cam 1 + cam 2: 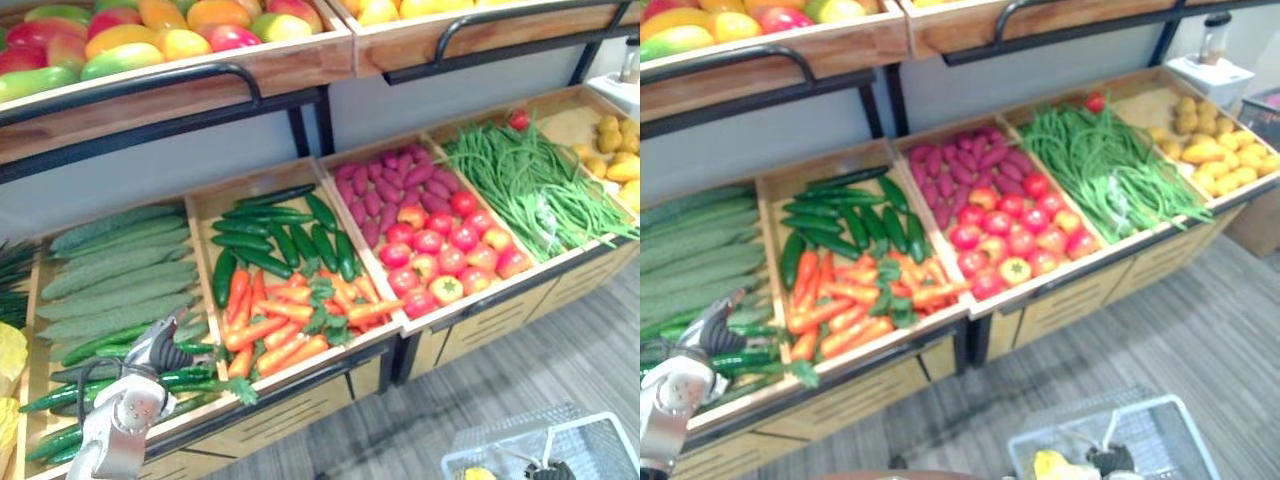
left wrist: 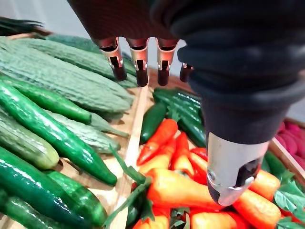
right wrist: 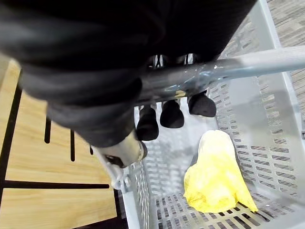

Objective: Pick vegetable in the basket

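Left hand (image 1: 152, 348): over the front of the left bin, fingers (image 2: 138, 57) straight and spread, thumb (image 2: 233, 167) apart, holding nothing.
Right hand (image 3: 171, 113): curled round the handle (image 3: 248, 64) of the grey basket (image 1: 600, 440).
Basket contents: one yellow item (image 3: 214, 176); no green vegetable in it yet.
Likely target: the orange carrots ahead of the left hand, just past the wooden divider (image 2: 136, 124).
Long axis: in the head views, roughly 8 to 2 o'clock, close to the line of the fingers.
Neighbours: smooth dark cucumbers beside the hand; ridged pale gourds (image 1: 120, 270) at 12.
Nearer arm: the left.
Carry direction: the basket lies at 4 o'clock, well apart.
Judgement: the hand probably needs to turn across the carrot before closing.
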### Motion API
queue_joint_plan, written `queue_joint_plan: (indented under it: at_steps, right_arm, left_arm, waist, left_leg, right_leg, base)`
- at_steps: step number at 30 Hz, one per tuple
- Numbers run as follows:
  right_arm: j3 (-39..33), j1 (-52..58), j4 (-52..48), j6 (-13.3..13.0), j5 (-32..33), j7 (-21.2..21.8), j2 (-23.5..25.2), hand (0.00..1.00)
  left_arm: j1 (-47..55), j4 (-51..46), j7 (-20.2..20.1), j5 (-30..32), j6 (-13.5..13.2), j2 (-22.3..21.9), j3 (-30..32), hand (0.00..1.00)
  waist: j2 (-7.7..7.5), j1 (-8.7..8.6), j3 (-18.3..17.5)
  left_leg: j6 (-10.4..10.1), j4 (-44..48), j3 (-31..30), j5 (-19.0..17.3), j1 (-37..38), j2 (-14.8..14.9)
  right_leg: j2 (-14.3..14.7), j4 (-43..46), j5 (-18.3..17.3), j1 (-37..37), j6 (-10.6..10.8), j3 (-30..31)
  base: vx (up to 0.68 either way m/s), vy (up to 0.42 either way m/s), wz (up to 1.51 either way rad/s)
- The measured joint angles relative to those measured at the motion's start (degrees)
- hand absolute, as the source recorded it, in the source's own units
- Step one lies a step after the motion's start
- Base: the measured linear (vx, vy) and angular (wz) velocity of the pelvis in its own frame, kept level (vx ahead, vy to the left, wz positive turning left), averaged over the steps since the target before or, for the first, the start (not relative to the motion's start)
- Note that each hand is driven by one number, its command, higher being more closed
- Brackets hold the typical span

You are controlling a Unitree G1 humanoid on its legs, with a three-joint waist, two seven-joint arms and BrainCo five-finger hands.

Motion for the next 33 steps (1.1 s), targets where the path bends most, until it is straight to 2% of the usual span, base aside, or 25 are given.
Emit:
queue_joint_plan:
  at_steps: [6, 10, 15, 19, 24, 29, 33]
  right_arm:
    - [0.01, -0.3, 0.0, -0.01, 0.02, 0.0, -0.2, 1.0]
    - [1.42, -0.54, 0.01, -0.19, 0.03, 0.01, -1.27, 1.0]
    - [2.54, -0.58, 0.02, -0.35, 0.02, -0.01, -2.79, 1.0]
    - [3.49, -0.45, 0.04, -0.47, 0.02, 0.02, -2.9, 1.0]
    - [3.55, -0.26, 0.04, -0.56, 0.02, 0.02, -2.9, 1.0]
    - [4.64, -0.13, 0.05, -0.63, 0.02, 0.06, -2.97, 1.0]
    - [5.5, 0.17, 0.08, -0.63, 0.02, 0.67, -3.18, 1.0]
  left_arm:
    - [-0.93, 3.26, -1.07, -2.63, -1.65, 5.42, -2.54, 0.0]
    - [-3.13, 4.76, -1.93, -2.86, -3.34, 8.18, -4.32, 0.0]
    - [-5.06, 6.41, -3.35, -4.99, -3.83, 10.73, -6.54, 0.0]
    - [-5.31, 6.4, -4.62, -5.31, -5.37, 11.83, -7.75, 0.0]
    - [-5.2, 6.36, -6.65, -9.26, -5.92, 12.86, -9.67, 0.0]
    - [-4.46, 5.64, -9.04, -9.65, -6.39, 15.17, -12.76, 0.0]
    - [-2.85, 3.98, -10.98, -11.68, -6.87, 15.26, -13.06, 0.0]
  waist:
    - [-0.09, -0.6, 0.22]
    - [0.35, -1.21, 0.48]
    - [1.23, -1.49, 0.96]
    - [1.33, -1.62, 0.96]
    - [1.49, -1.61, 0.89]
    - [1.78, -1.65, 0.73]
    - [2.0, -1.64, 0.59]
  left_leg:
    - [-0.21, 0.34, 1.12, -0.27, -0.67, -0.06]
    - [-0.23, 0.36, 1.33, -0.28, -0.66, -0.12]
    - [-0.4, 0.35, 2.19, -0.41, -0.68, -0.05]
    - [-0.41, 0.35, 2.51, -0.42, -0.67, -0.06]
    - [-0.41, 0.37, 2.47, -0.41, -0.66, -0.07]
    - [-0.4, 0.37, 2.41, -0.4, -0.53, -0.08]
    - [-0.39, 0.37, 2.36, -0.4, -0.47, -0.08]
  right_leg:
    - [-0.02, -0.06, 0.01, -1.33, 0.01, 1.04]
    - [-0.05, -0.06, 0.02, -1.54, 0.01, 1.52]
    - [0.02, 0.07, 0.06, -2.39, 0.03, 2.41]
    - [0.02, 0.08, 0.16, -2.65, 0.17, 2.84]
    - [0.02, 0.08, 0.17, -2.6, 0.18, 2.82]
    - [0.01, 0.08, 0.17, -2.41, 0.18, 2.74]
    - [0.0, 0.16, 0.17, -2.35, 0.18, 2.68]
  base:
    - [0.06, -0.003, -0.11]
    - [0.03, -0.008, -0.06]
    - [-0.02, -0.012, -0.1]
    - [-0.01, -0.01, -0.06]
    - [0.0, 0.0, 0.0]
    - [0.0, 0.0, 0.0]
    - [0.0, 0.0, 0.0]
